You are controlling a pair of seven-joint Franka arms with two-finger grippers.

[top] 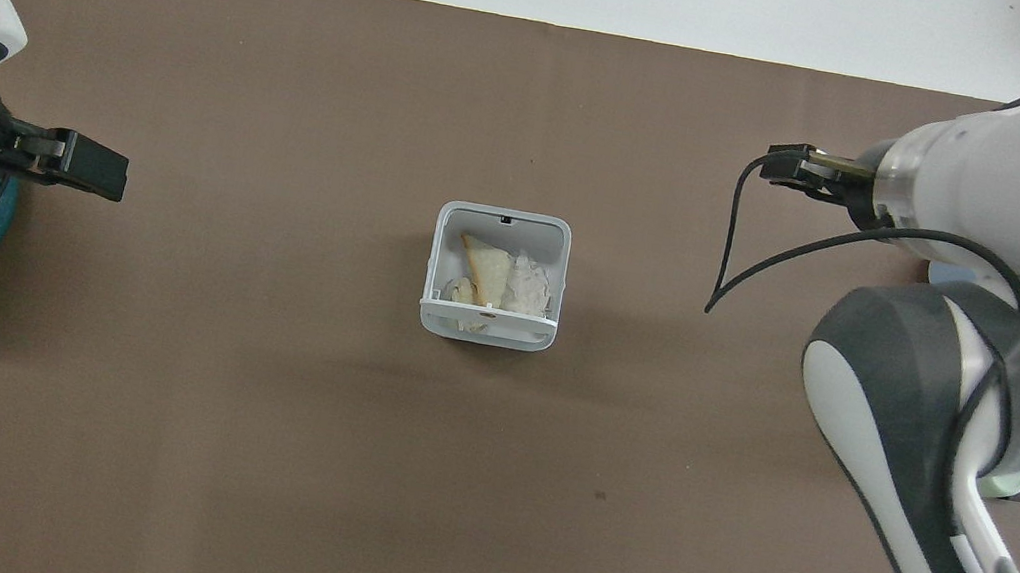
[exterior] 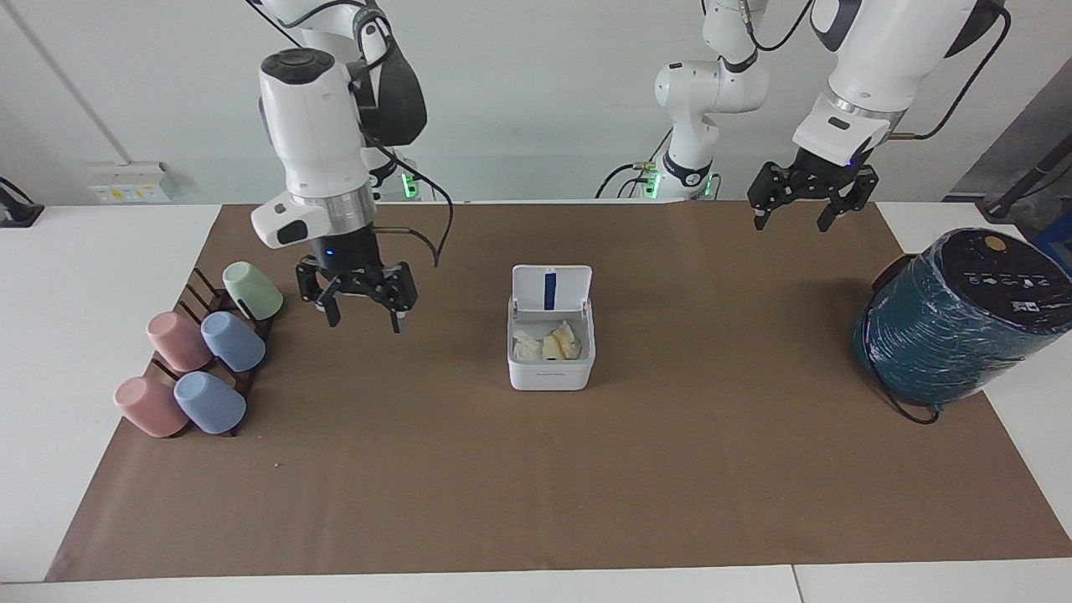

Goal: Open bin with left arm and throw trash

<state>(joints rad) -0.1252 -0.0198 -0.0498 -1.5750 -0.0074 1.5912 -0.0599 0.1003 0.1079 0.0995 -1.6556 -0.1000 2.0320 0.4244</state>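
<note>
1. Bin (exterior: 550,374) sits in the middle of the frame on the brown paper sheet (exterior: 536,494): a small white square box with rounded corners and smooth plastic walls. Its hinged lid (exterior: 550,291) stands upright on the side nearer the robots, a blue strip down its inner face.
2. Inside lie a tan triangular wedge (top: 487,268) and a wrinkly white tissue wad (top: 530,285), side by side.
3. Five smooth pastel cups lie tipped on a dark slatted rack (exterior: 199,289) at the right arm's end of the sheet, mid-height in the frame.
4. A big teal wrapped cylinder (exterior: 946,335) leans at the left arm's end.
5. The right gripper (exterior: 364,320) hangs over bare sheet between the cups and the bin, claws apart, holding nothing.
6. In the upper frame, the left gripper (exterior: 791,223) waits over the left arm's end of the sheet, claws apart, empty.
</note>
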